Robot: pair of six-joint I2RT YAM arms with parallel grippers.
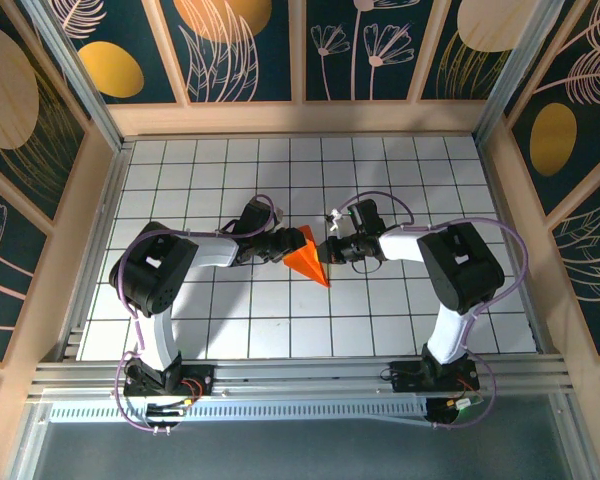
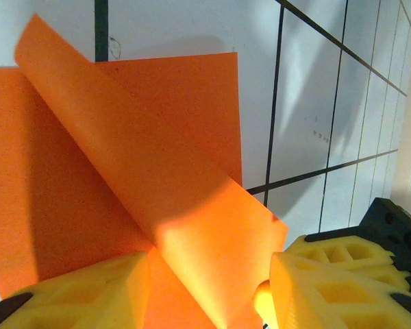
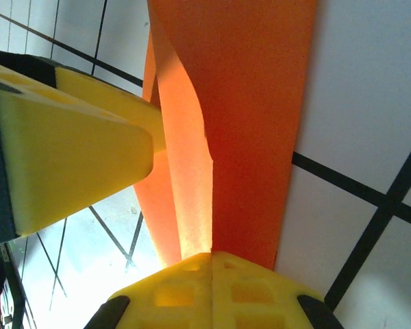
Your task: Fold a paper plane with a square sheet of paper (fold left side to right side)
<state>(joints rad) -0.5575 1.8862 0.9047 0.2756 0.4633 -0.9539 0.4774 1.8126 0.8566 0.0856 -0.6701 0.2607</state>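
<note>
The right gripper [image 3: 212,264] pinches the orange paper [image 3: 253,116], which runs straight ahead of it. The left gripper [image 2: 209,277], half open, sits around its raised flap [image 2: 157,178].

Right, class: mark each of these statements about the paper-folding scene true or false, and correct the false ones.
1. The orange sheet lies completely flat on the table. False: part of it is lifted and curls over the rest.
2. The right gripper is shut on the sheet's edge. True.
3. The left gripper has its fingers pressed together. False: they stand apart, with the raised flap between them.
4. The table is white with a dark grid. True.
5. The two grippers reach the sheet from opposite sides. True.
</note>
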